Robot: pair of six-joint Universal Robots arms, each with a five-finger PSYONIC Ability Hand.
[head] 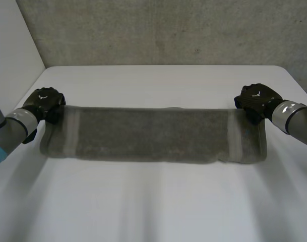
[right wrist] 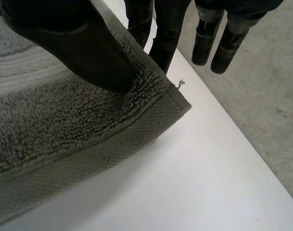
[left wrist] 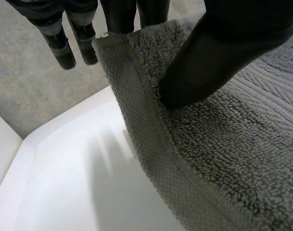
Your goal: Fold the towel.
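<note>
Grey terry towel (head: 153, 135) stretched across white table (head: 158, 206) between left and right edges, left hand (head: 42, 103) pinching one upper corner, right hand (head: 256, 100) pinching the other.

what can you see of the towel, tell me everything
The towel is grey-brown terry with a looped pile, a flat woven band near each short end and a hemmed edge. It stretches lengthwise across the white table. The left hand pinches one far corner between thumb and fingers, and the right hand pinches the other, where a loose thread sticks out. Its near edge seems to rest on the table.
</note>
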